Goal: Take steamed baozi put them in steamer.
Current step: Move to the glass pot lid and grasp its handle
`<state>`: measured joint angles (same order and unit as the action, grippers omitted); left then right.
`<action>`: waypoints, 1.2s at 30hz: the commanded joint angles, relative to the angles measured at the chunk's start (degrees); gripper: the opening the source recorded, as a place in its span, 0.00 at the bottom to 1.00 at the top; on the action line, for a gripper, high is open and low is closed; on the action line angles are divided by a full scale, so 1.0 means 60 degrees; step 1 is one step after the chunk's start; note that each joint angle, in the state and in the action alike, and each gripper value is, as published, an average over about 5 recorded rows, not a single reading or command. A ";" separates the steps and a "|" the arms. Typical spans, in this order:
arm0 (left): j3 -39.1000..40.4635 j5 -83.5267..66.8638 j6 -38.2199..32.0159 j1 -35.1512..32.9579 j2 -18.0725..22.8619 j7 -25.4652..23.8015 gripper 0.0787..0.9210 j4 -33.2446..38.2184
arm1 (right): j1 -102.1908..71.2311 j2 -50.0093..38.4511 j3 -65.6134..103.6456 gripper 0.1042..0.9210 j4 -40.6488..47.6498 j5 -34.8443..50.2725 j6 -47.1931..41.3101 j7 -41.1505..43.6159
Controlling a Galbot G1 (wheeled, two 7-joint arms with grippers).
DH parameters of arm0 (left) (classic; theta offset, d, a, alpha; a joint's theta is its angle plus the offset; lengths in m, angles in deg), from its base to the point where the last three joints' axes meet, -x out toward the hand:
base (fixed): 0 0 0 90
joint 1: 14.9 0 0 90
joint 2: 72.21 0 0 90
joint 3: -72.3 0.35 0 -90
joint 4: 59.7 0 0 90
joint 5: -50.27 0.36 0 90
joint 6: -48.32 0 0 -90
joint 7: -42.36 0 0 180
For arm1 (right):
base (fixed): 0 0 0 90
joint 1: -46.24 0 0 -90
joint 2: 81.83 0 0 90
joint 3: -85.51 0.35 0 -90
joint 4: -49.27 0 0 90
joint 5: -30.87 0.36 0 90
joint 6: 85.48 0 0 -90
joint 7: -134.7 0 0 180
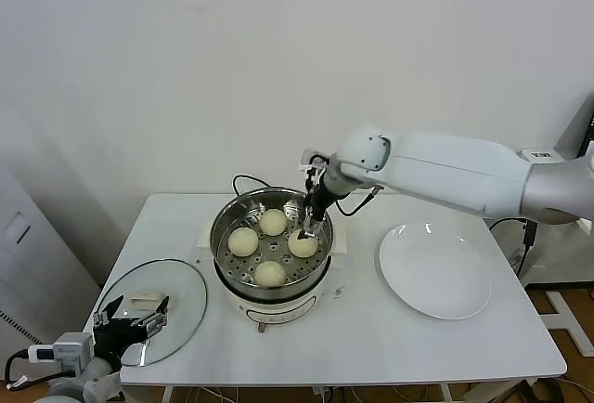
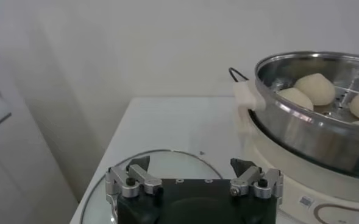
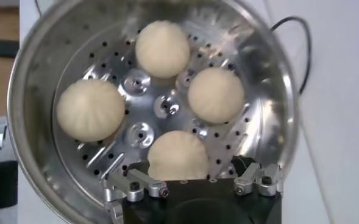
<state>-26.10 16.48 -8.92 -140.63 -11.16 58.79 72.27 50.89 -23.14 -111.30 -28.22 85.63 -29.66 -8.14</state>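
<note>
Right gripper (image 3: 194, 178) released, hanging over my steamer (image 1: 223, 227); fourth baozi (image 3: 178, 155) sits between the fingers, 3 o'clock in the basket. Left gripper (image 1: 133, 318) parked open.

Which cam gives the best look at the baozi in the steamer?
Right wrist view: it looks straight down into the steamer, all four baozi clear on the perforated floor. Head view shows all four too, farther off, the right gripper over one. Left wrist view catches only some over the rim.

Head view looks down from afar; both wrist views share the steamer (image 3: 39, 79).
</note>
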 commanded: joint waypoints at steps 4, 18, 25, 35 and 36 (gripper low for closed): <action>0.0001 0.0014 0.0120 0.0200 0.0057 0.0046 0.88 -0.0005 | -0.2299 -0.2989 0.4095 0.88 -0.0509 0.0095 0.2007 -0.0767; -0.0185 -0.0229 0.0097 0.0632 0.0027 0.0052 0.88 -0.0004 | -0.9809 -0.4825 1.1493 0.88 -0.1832 0.0064 0.5774 -0.4423; -0.0390 0.0070 0.0184 0.0896 -0.0071 -0.0056 0.88 -0.0002 | -1.4290 -0.2730 1.6451 0.88 -0.2239 -0.1600 0.6216 -0.4476; -0.0484 0.3773 -0.0567 0.0786 -0.0177 -0.1354 0.88 -0.0006 | -1.7871 0.0137 1.9947 0.88 -0.2546 -0.3893 0.6616 -0.2973; -0.0457 0.4473 -0.0761 0.0711 -0.0174 -0.1514 0.88 -0.0008 | -1.8036 0.0402 2.0150 0.88 -0.2577 -0.4159 0.6653 -0.2936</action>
<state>-28.81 22.45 -9.64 -136.13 -11.94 55.71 72.26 -31.50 -34.03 -16.82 -41.18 72.59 5.58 -28.54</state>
